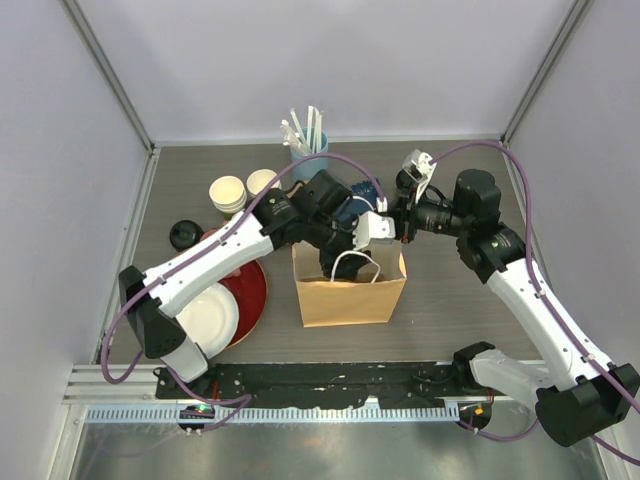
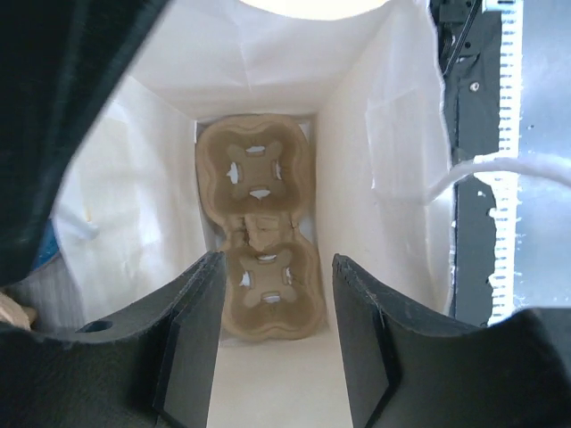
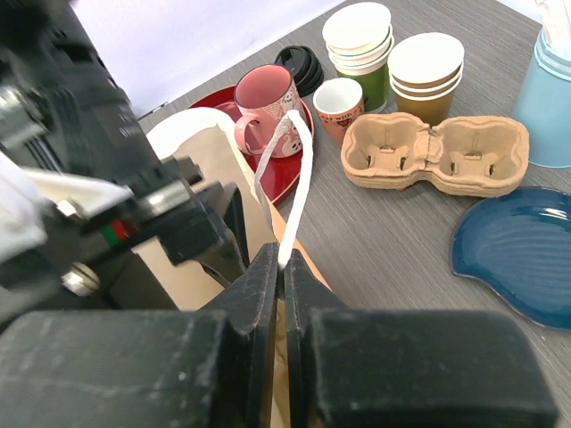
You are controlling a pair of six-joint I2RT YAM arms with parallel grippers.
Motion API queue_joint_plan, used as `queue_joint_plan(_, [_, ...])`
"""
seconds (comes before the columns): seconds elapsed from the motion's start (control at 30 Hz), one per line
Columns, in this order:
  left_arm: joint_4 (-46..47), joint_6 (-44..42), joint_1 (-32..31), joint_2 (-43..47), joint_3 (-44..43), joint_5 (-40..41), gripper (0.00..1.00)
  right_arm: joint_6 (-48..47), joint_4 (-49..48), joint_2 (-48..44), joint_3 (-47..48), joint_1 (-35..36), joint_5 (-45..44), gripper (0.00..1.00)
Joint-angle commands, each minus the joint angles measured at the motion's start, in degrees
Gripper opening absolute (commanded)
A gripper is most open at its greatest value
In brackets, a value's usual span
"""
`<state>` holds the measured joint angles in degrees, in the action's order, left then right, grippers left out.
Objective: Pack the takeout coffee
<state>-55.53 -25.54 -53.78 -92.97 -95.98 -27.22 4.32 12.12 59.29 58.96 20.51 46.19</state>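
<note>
Pale walls enclose a grey wood-grain counter [image 1: 450, 290]. At its middle the left claw [image 2: 278, 263] hangs open and empty inside the paper bag [image 1: 350, 295]. The right claw [image 3: 282, 259] pinches the bag's handle [image 3: 299, 178]. Whether the black lid [image 1: 182, 235] at the left tops a takeout coffee, I cannot tell.

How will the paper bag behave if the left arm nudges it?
Probably light and tippy: the paper bag stands tall, with only a pulp carrier visible inside. Its thin, creased walls would likely buckle under a push. The cord handle in the right gripper looks floppy, so it offers little restraint.
</note>
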Motion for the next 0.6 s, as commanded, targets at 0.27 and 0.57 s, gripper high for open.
queue_joint_plan(0.27, [-8.10,6.11,-0.01,3.58,-14.84,4.81,0.59,-2.56,0.45,0.57,1.16,0.32,-0.14,0.06])
queue_joint_plan(0.57, [-12.50,6.55,0.60,4.37,-22.31,9.90,0.65,-3.09,1.41,0.04,1.42,0.32,-0.32,0.06])
